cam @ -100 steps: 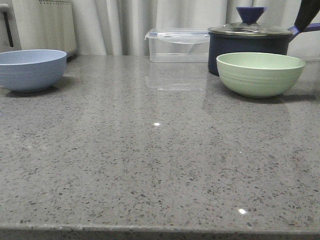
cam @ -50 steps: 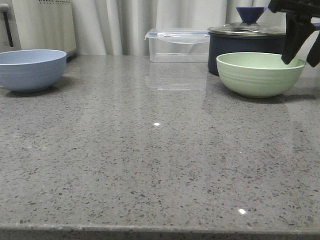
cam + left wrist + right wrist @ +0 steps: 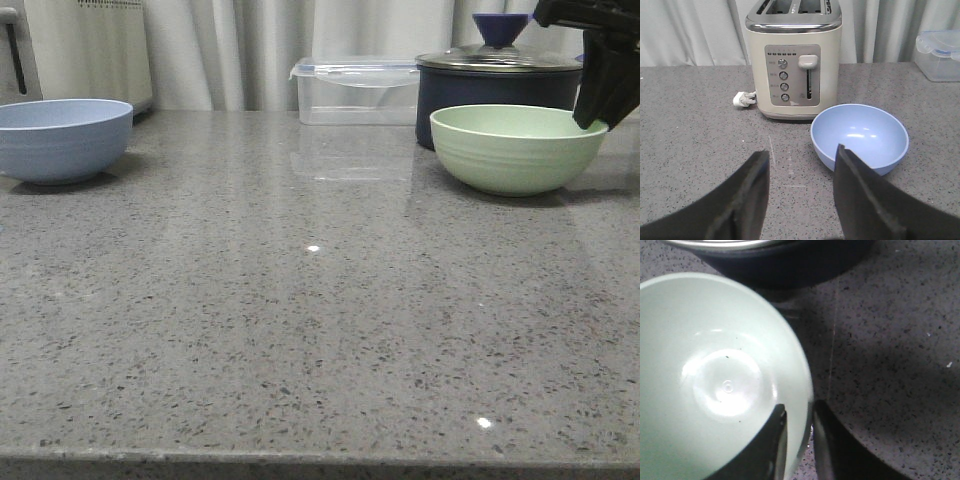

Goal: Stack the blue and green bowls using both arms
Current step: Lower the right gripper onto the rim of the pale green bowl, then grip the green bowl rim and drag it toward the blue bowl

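Observation:
The green bowl (image 3: 515, 150) stands at the right rear of the counter, in front of the saucepan. My right gripper (image 3: 600, 100) comes down on its right rim. In the right wrist view one finger is inside the green bowl (image 3: 715, 380) and the other outside, and the right gripper (image 3: 797, 412) is closing on the wall. The blue bowl (image 3: 62, 140) stands empty at the far left. In the left wrist view my left gripper (image 3: 802, 155) is open and empty, above the counter just short of the blue bowl (image 3: 860, 135). The left arm does not show in the front view.
A dark navy lidded saucepan (image 3: 497, 90) stands right behind the green bowl. A clear lidded plastic box (image 3: 355, 90) sits at the back middle. A cream toaster (image 3: 792, 60) with a white plug (image 3: 743, 99) stands behind the blue bowl. Curtains hang behind.
My right gripper came down from the upper right onto the green bowl's right rim and is closing on it. The bowl shifted slightly to the left. The blue bowl has not moved.

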Robot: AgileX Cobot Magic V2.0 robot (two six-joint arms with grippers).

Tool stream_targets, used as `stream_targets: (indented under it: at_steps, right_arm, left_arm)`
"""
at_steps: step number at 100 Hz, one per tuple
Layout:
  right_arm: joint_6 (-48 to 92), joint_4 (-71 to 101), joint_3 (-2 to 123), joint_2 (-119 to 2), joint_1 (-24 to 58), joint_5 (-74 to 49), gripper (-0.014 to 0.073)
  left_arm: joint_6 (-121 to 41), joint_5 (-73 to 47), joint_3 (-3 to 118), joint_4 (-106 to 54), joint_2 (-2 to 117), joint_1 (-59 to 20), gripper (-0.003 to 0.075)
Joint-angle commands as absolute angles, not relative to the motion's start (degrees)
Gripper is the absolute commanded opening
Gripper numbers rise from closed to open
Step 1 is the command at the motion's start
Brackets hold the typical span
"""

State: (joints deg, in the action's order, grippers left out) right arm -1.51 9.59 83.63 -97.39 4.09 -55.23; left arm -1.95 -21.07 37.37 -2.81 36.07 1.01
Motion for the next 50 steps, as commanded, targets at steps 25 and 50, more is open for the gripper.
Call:
stream_targets:
  at_steps: [25,50]
  right_arm:
    - [-1.7,10.06,85.43,-94.89,4.04,-53.55,-0.0071]
    - [-1.7,10.44,85.89,-94.04,4.04,-53.73,-0.0078]
  left_arm:
    - [-1.77,-16.49,39.46,-3.21,36.24,0.55,0.0314]
    - [-1.77,-16.49,39.46,-3.21,36.24,0.55,0.0314]
